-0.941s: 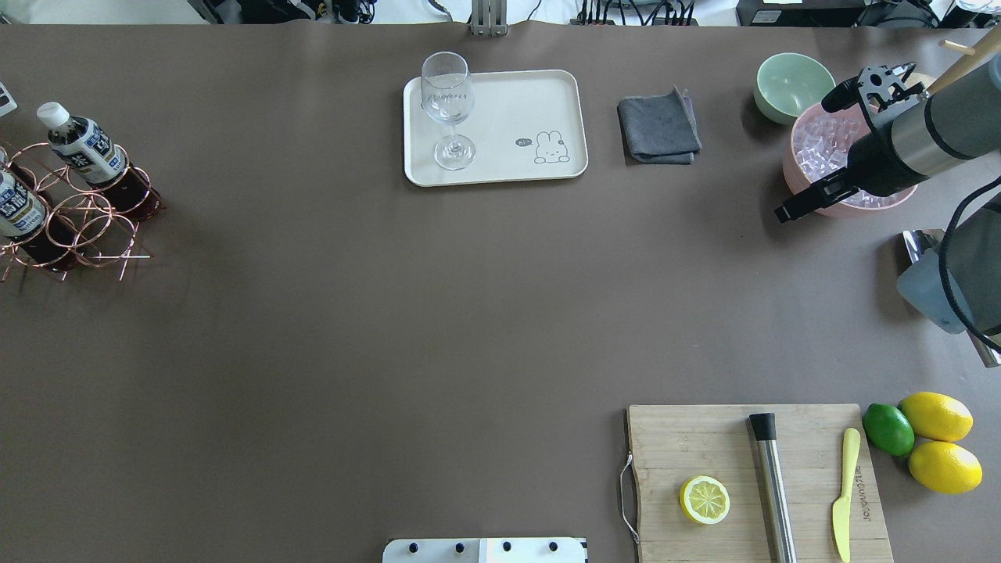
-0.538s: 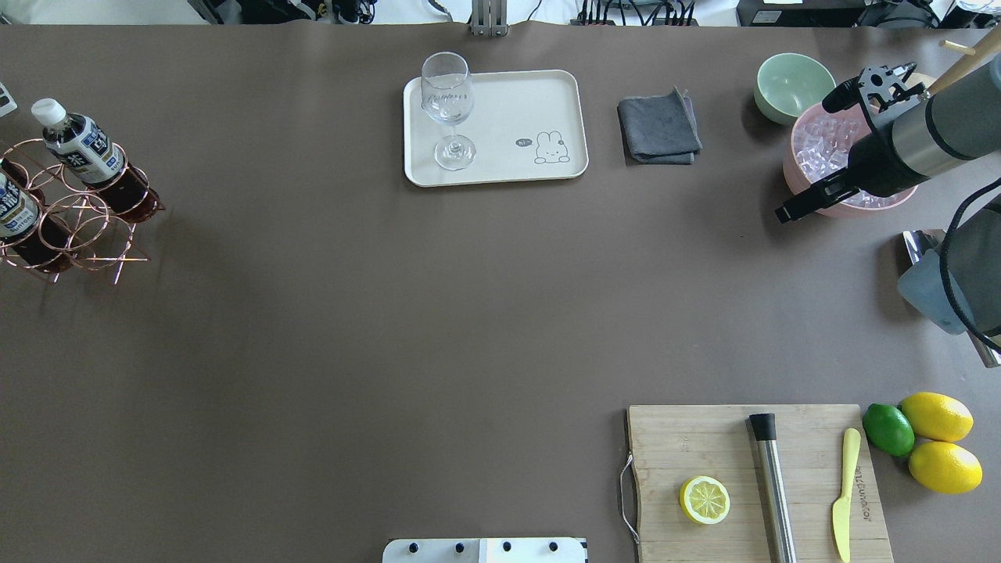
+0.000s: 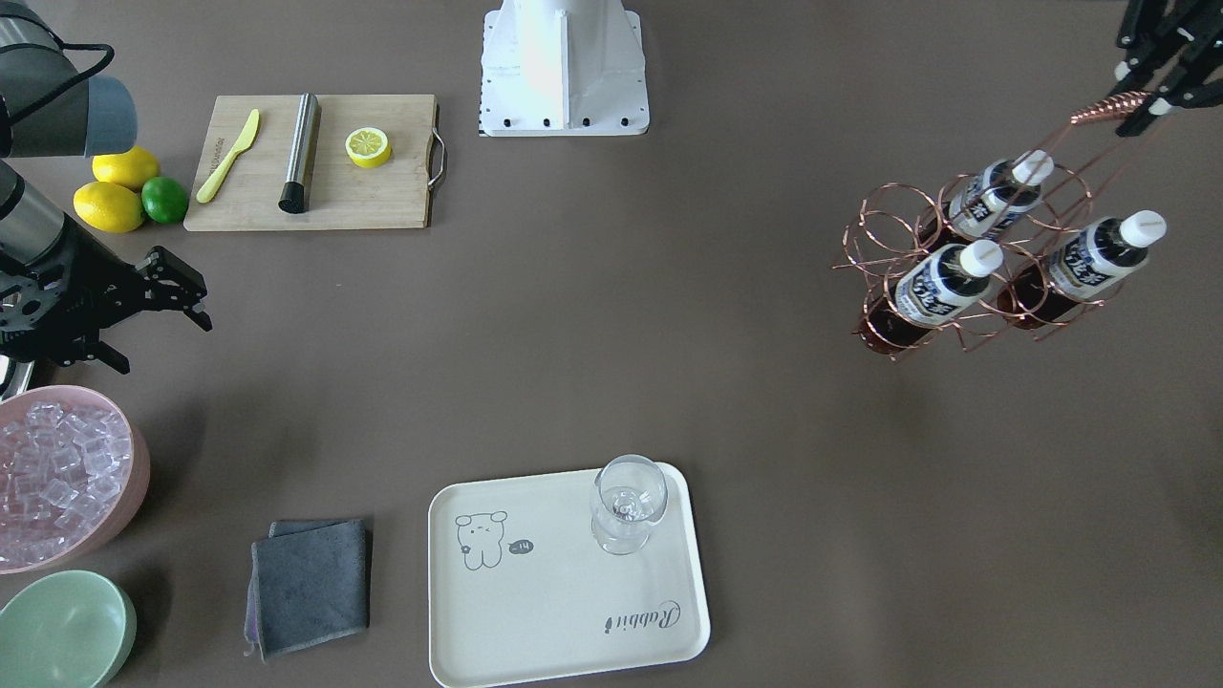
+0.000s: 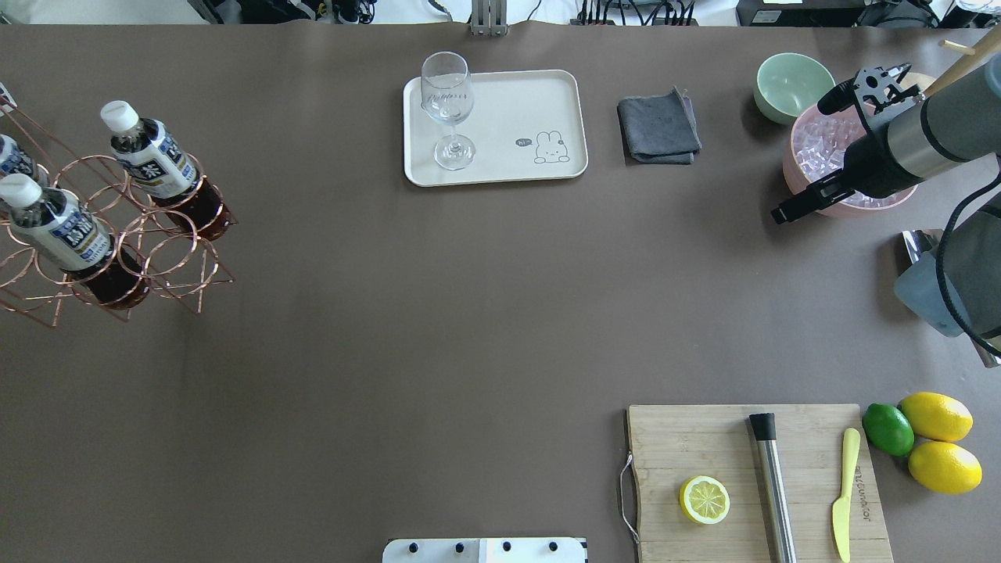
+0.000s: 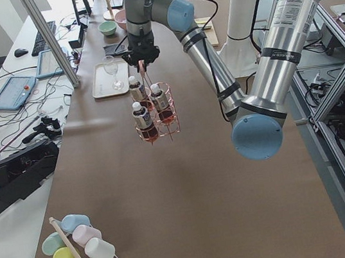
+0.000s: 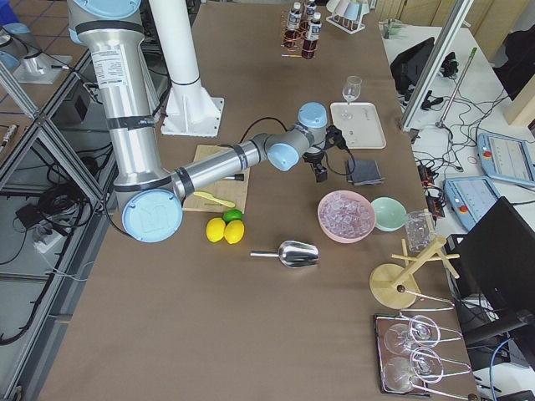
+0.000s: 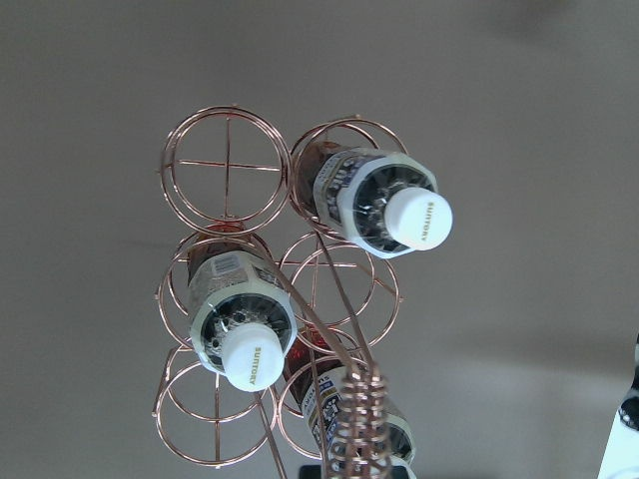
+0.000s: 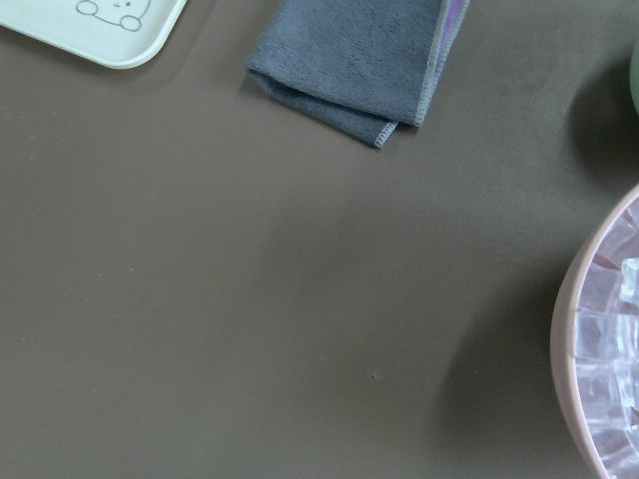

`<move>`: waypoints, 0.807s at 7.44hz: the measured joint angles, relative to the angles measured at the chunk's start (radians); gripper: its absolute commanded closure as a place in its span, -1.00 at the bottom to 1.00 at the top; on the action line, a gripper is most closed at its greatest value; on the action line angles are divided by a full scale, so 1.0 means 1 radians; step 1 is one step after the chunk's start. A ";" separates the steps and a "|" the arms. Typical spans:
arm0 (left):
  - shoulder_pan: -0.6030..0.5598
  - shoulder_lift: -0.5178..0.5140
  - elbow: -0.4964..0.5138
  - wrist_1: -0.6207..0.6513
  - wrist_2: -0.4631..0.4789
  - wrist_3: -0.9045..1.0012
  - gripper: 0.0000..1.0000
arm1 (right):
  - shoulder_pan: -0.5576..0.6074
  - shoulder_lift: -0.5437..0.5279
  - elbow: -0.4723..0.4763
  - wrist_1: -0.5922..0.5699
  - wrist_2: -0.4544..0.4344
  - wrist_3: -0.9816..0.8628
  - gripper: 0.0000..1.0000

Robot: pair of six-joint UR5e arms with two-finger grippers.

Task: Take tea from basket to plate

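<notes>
Basket (image 3: 1013, 263) hangs tilted from left hand (image 3: 1137, 96), clenched on its handle and mostly cropped; right hand (image 3: 164, 344) splayed, empty.

Brown table (image 4: 469, 313), aluminium frame posts (image 5: 50, 40), seemingly tiled floor (image 6: 25, 284) alongside.

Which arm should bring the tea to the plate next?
Probably left: the left gripper grips the basket by its handle, three teas inside. The right gripper hangs open far off by the pink bowl.

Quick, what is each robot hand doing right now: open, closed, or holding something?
Left gripper: closed on the coiled handle of the basket.
Right gripper: open, holding nothing.
</notes>
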 measured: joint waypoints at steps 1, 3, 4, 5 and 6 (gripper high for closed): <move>0.059 -0.039 -0.046 0.001 0.002 -0.104 1.00 | -0.004 0.001 0.017 0.001 -0.004 -0.001 -0.99; 0.190 -0.123 -0.090 0.001 0.002 -0.291 1.00 | -0.006 -0.021 0.078 0.001 -0.007 -0.002 -1.00; 0.241 -0.159 -0.101 0.001 0.001 -0.362 1.00 | -0.006 -0.032 0.107 0.000 -0.009 -0.003 -1.00; 0.281 -0.194 -0.097 0.001 0.000 -0.421 1.00 | -0.005 -0.035 0.125 0.002 -0.016 -0.003 -1.00; 0.334 -0.230 -0.085 0.001 0.008 -0.484 1.00 | -0.003 -0.039 0.134 0.019 -0.028 -0.003 -1.00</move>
